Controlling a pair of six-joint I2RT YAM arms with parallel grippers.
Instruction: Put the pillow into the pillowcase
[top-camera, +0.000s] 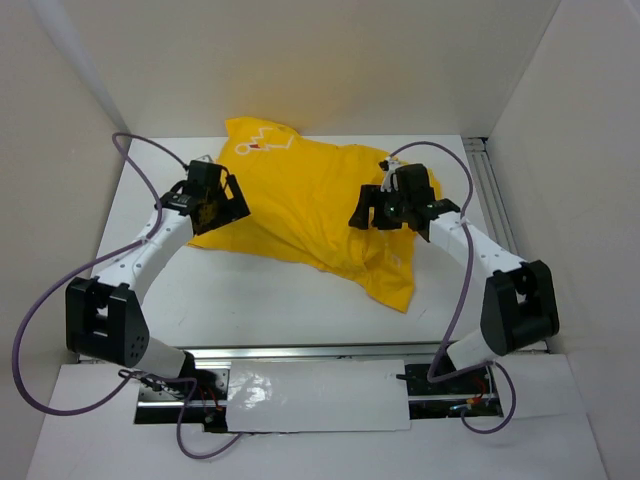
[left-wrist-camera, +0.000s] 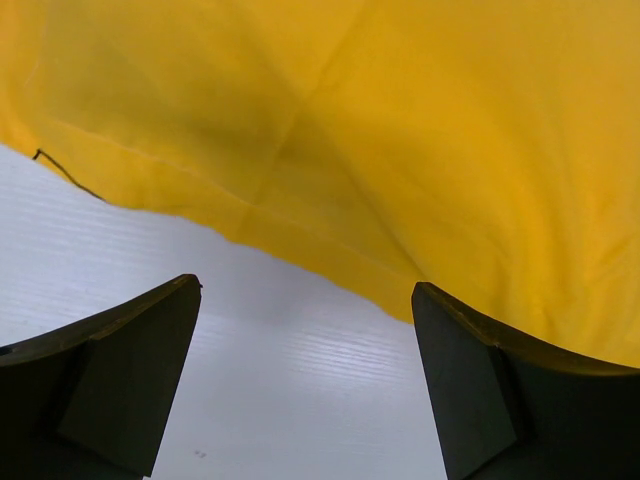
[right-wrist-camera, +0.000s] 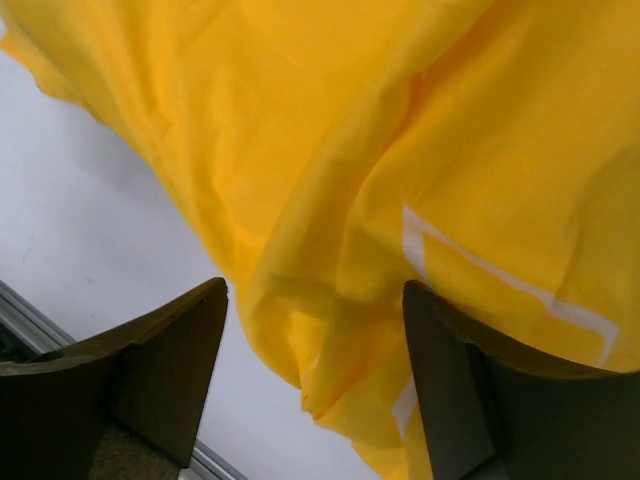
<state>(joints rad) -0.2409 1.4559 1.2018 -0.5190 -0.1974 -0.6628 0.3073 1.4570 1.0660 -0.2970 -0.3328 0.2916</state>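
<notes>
Top external view: yellow pillowcase (top-camera: 310, 200) lies crumpled across the back middle of the white table (top-camera: 250, 300), one corner trailing toward the near right
Left gripper (left-wrist-camera: 305, 295) sits right at the sack's left edge, jaws spread wide and gripping nothing, just bare table between them. Right gripper (right-wrist-camera: 315, 290) is over the right side, jaws apart too, with a fold of yellow cloth with white print (right-wrist-camera: 480, 270) sagging between them, not pinched
</notes>
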